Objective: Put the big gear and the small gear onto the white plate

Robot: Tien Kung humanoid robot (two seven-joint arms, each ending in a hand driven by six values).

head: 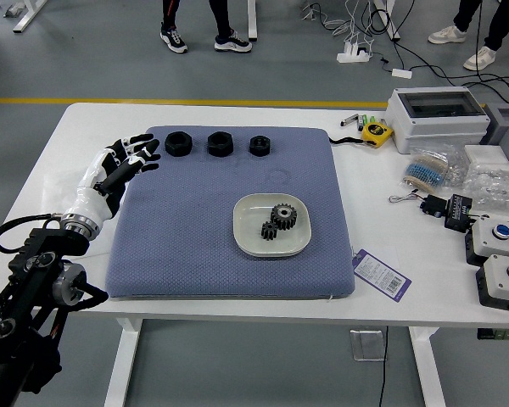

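Above the counter (373, 195), at the left edge of the blue mat (178, 233), the left hand (109, 176) hangs empty, fingers apart, the white plate (254, 214) rightward and nearer the robot, holding big gear (286, 217) and small gear (269, 231), so retreat likely remains.

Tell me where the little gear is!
In the head view, the small gear sits on the white plate, just left of the big gear.

Left arm reaching in from lower left, elbow bent, hand (136, 157) empty, fingers loosely spread and pointing forward-right
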